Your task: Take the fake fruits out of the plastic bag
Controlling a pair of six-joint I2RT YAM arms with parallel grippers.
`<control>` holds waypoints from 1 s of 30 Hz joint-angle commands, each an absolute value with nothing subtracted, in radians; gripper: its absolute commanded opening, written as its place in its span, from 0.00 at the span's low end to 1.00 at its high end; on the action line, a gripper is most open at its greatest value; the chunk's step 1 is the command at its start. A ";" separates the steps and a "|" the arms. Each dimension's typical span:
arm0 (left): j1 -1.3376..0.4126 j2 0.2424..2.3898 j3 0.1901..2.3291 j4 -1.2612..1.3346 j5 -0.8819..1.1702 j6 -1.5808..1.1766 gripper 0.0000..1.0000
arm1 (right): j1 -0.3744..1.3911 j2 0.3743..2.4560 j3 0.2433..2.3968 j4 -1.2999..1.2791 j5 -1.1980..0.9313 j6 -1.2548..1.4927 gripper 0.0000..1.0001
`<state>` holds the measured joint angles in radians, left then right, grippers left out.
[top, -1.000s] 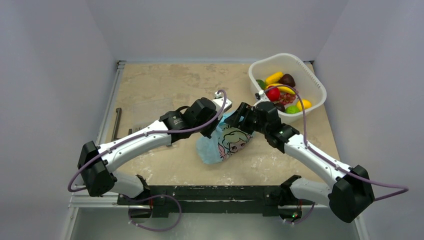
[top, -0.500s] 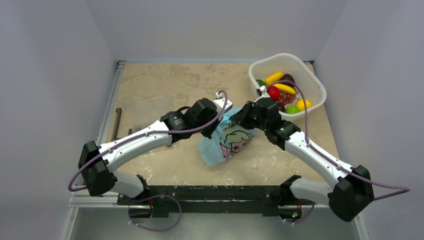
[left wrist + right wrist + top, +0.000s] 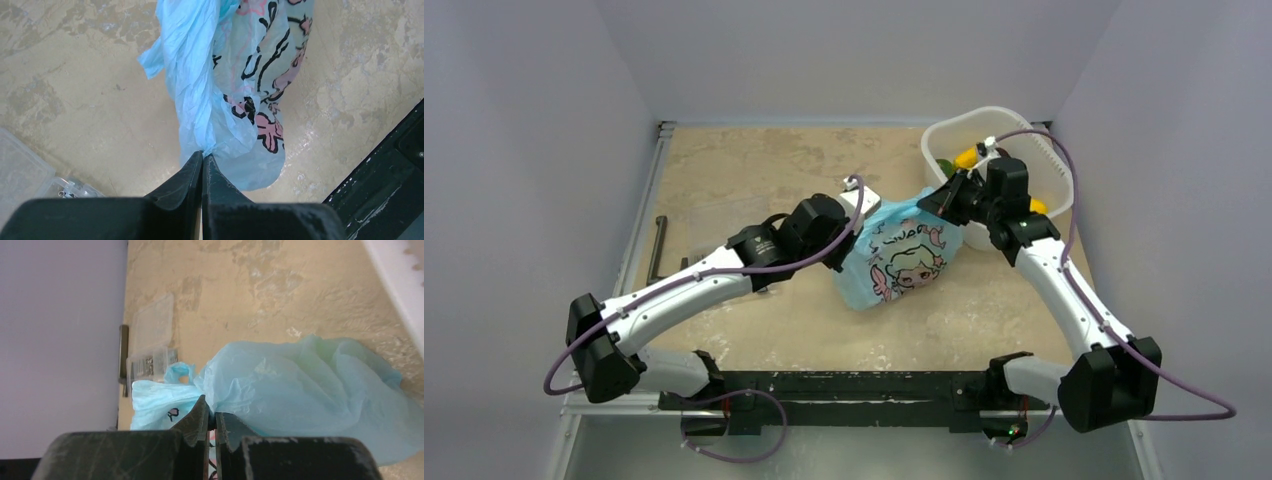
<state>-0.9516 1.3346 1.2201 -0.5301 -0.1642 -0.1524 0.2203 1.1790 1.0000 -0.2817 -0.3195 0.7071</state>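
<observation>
We hold the bag stretched mid-table between both hands. The left hand is clenched on its left side, and the right hand is clenched on the end toward the far-right corner's basket.

one blue bag, one white basket, one clear box, two arms.

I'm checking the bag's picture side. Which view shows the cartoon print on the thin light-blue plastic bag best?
Top external: the light-blue plastic bag shows its cartoon print to the camera, face whole. Left wrist catches only pink-and-black fragments on crumpled film; right wrist shows almost plain blue plastic.
</observation>
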 commanded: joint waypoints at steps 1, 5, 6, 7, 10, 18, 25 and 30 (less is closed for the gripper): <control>-0.959 1.269 1.197 -0.485 -0.141 -0.122 0.09 | 0.221 1.187 0.995 -0.236 -0.488 0.650 0.00; -0.959 1.218 1.160 -0.431 -0.088 -0.108 0.54 | 0.229 1.186 0.970 -0.221 -0.576 0.633 0.00; -0.959 1.207 1.153 -0.421 -0.085 -0.107 0.58 | 0.236 1.183 0.967 -0.225 -0.588 0.624 0.00; -0.959 1.201 1.148 -0.413 -0.085 -0.106 0.61 | 0.246 1.181 0.967 -0.228 -0.595 0.616 0.00; -0.959 1.203 1.156 -0.422 -0.110 -0.106 0.65 | 0.301 1.179 0.967 -0.233 -0.606 0.598 0.00; -0.961 1.274 1.207 -0.490 -0.129 -0.090 0.67 | 0.461 1.226 1.037 -0.254 -0.570 0.602 0.00; -0.983 1.351 1.257 -0.549 -0.097 -0.072 0.23 | 0.462 1.228 1.056 -0.261 -0.544 0.589 0.00; -0.994 1.301 1.224 -0.517 -0.141 -0.067 0.02 | 0.445 1.264 1.120 -0.320 -0.428 0.544 0.00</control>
<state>-0.9806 1.3571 1.2087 -0.5438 -0.1101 -0.0849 0.4637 1.2404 1.0176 -0.2993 -0.5186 0.6033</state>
